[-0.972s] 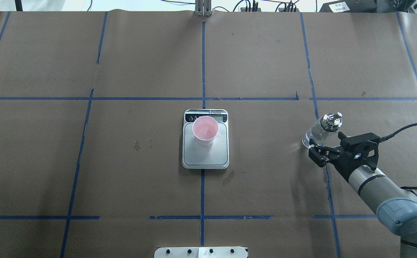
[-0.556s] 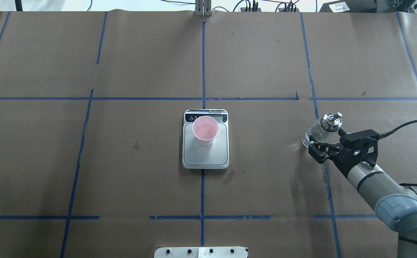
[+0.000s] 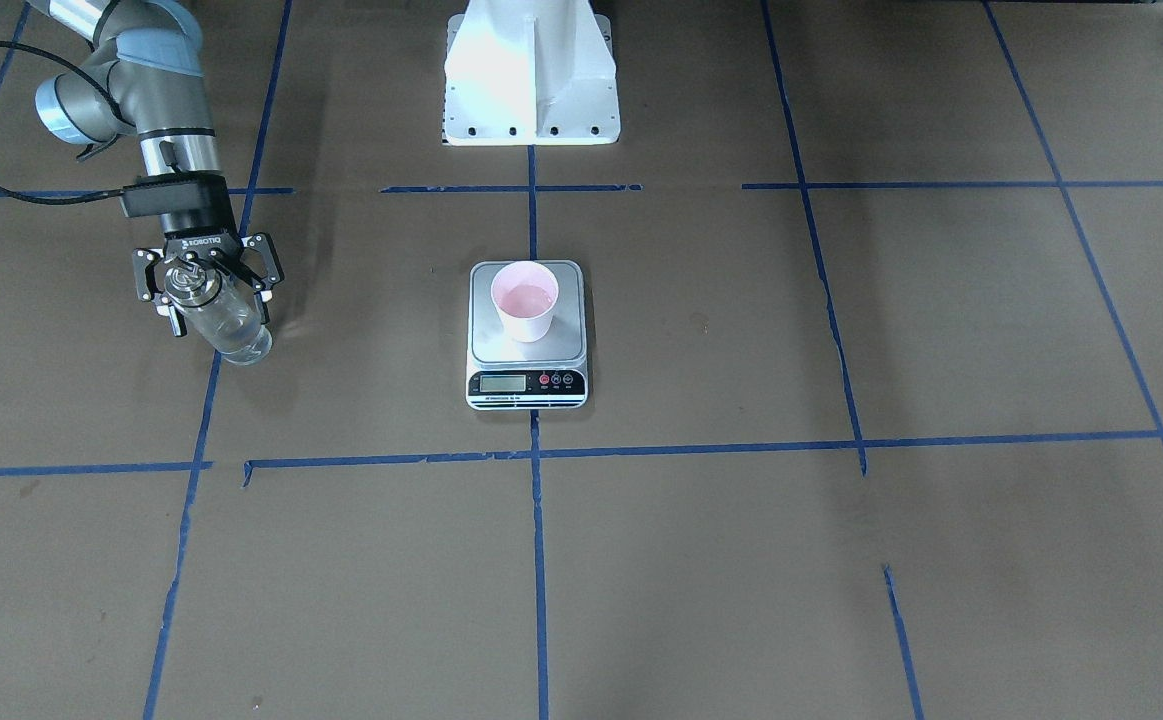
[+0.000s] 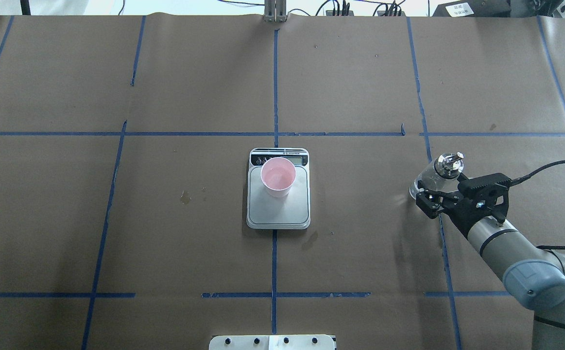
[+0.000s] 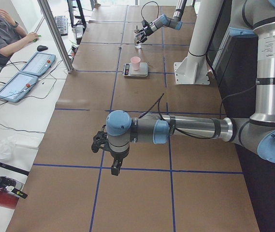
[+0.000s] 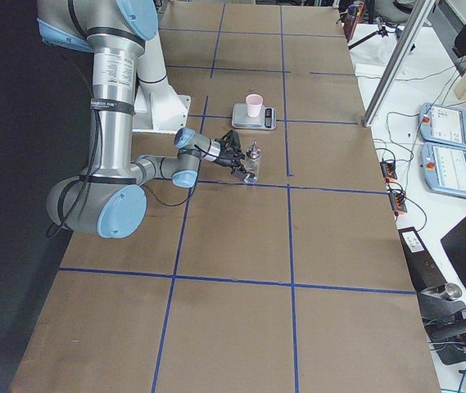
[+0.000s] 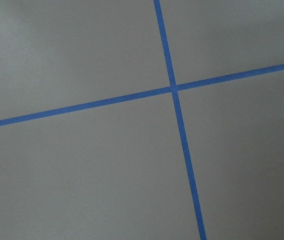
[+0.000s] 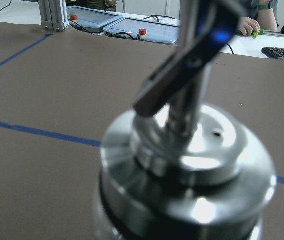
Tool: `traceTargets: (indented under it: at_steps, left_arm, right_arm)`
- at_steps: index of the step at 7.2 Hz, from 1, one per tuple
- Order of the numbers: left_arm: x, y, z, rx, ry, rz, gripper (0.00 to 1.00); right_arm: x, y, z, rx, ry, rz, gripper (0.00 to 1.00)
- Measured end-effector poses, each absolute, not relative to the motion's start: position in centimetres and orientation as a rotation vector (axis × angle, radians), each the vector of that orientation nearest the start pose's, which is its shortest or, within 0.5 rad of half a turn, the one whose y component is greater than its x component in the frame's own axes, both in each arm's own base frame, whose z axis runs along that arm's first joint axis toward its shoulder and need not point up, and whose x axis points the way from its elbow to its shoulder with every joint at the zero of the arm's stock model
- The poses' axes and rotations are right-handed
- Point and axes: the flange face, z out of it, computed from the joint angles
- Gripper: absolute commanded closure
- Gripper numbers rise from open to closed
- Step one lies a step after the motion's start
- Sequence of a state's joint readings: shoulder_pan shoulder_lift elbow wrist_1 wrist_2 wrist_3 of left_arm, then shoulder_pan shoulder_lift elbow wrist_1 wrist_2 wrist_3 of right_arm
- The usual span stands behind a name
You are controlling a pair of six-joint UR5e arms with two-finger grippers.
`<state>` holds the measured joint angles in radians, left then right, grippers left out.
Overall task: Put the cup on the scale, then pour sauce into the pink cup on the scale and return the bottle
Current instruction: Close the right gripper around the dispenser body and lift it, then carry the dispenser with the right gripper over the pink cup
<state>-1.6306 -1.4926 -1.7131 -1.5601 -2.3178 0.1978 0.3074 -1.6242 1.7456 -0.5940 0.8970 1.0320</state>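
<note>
The pink cup (image 4: 278, 177) stands on the steel platform of the white scale (image 4: 278, 215) at the table's middle, with liquid inside; both also show in the front view, cup (image 3: 526, 298) on scale (image 3: 489, 345). The clear glass bottle (image 4: 425, 181) with its silver cap stands on the table to the right. My right gripper (image 4: 427, 197) is open, its fingers spread on either side of the bottle (image 3: 231, 325) without gripping it. The cap (image 8: 186, 165) fills the right wrist view. My left gripper (image 5: 106, 145) shows only in the left side view; I cannot tell its state.
Brown paper with blue tape lines (image 7: 174, 90) covers the table. The robot's white base (image 3: 531, 70) stands behind the scale. Small stains (image 4: 184, 196) lie left of the scale. An operator and tablets (image 5: 26, 72) are beyond the table's far edge.
My right gripper and wrist have shifted slightly toward the table's far side beside the bottle. The bottle, cup and scale have not moved.
</note>
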Motion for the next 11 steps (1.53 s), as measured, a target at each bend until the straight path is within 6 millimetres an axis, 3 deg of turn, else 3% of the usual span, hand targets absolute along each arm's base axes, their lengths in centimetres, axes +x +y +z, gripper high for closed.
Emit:
traceTargets:
  at_steps: [2, 3, 4, 7, 11]
  left_arm:
    - [-9.3, -45.7, 62.9, 0.146, 0.735, 0.151, 0.0]
    - [-9.3, -45.7, 62.9, 0.146, 0.735, 0.151, 0.0]
    - [-9.3, -45.7, 62.9, 0.145, 0.735, 0.151, 0.0]
    - [-9.3, -45.7, 62.9, 0.145, 0.735, 0.152, 0.0]
    - [-9.2, -45.8, 62.8, 0.146, 0.736, 0.153, 0.0]
  right_arm:
    - [-40.4, -33.8, 48.6, 0.991, -0.697, 0.157, 0.06]
    - [-40.3, -33.8, 48.6, 0.995, -0.697, 0.158, 0.61]
    - [-40.2, -33.9, 48.6, 0.997, -0.698, 0.164, 1.0]
    - [-39.5, -34.0, 47.8, 1.033, -0.696, 0.207, 1.0]
    - [-37.9, -34.5, 43.4, 1.075, -0.749, 0.242, 1.0]
